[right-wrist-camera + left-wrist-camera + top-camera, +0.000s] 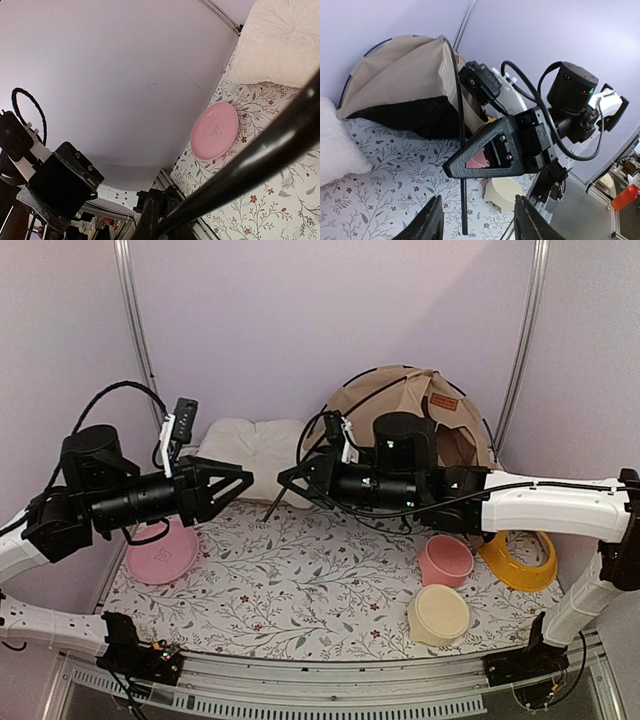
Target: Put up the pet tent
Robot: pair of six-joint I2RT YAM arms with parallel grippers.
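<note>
Across the tabletop lies a floral mat (300,590), white with leafy sprigs and small red flowers, and a metal rail (330,680) runs along its near edge. Pale lavender walls (300,320) enclose the bay, with slim metal uprights (135,320) at the back corners.

Pet tent (385,395): back right corner of the mat, against the wall. Tan fabric is domed over thin black hoops, and a brown label patch (445,403) faces the camera.

Black pole (272,508): runs from the tent's top down past the right gripper. Its lower end is over the mat, just in front of the white cushion (250,445). Cannot tell whether the end touches the mat.

Right gripper (285,480): mid-table, jaws clamped on the black pole. The wrist view shows the pole crossing diagonally out of the fingers (155,220).

Left gripper (238,490): faces the right one, close but apart. Its jaws are spread and hold nothing. In its wrist view the pole hangs between the two fingers (427,220) without touching them.

Other items:
- Pink plate (160,552) at the left edge of the mat, under the left arm.
- Pink bowl (446,560) with a cream bowl (438,613) just in front of it, on the right side.
- Yellow bowl (525,570) beside them, partly under the right arm.
</note>
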